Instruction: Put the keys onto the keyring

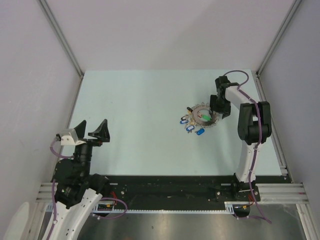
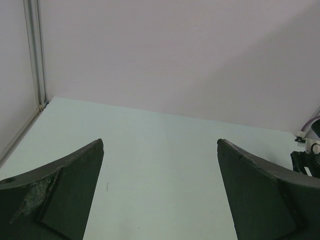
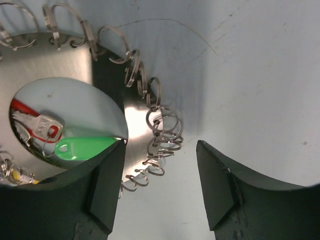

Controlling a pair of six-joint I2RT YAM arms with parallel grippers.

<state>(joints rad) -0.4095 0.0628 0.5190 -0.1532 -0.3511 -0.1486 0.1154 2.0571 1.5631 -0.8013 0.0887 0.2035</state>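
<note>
ok so my right-side jaws are apart and lined up either side of the keyring [image 3: 55, 55] rim. One finger [image 3: 100, 195] sits over the big hole, the other is out over bare table [image 1: 135, 110], and the fringe of little split rings [image 3: 161, 125] is in the gap between them. Nothing's pinched yet. I reckon that's why I'm at the edge: grab the flat plate by its rim so it can be lifted or steadied for threading. The keyring lies flat, right of centre in the overhead view. A green key [image 3: 82, 146] and a red-headed key [image 3: 37, 125] show inside the hole, and a few blue keys [image 1: 190, 128] lie just off its lower-left rim. Can't tell which are actually hooked on. My left jaws are wide apart too, holding nothing, down at the lower left and well apart from all of it.
</note>
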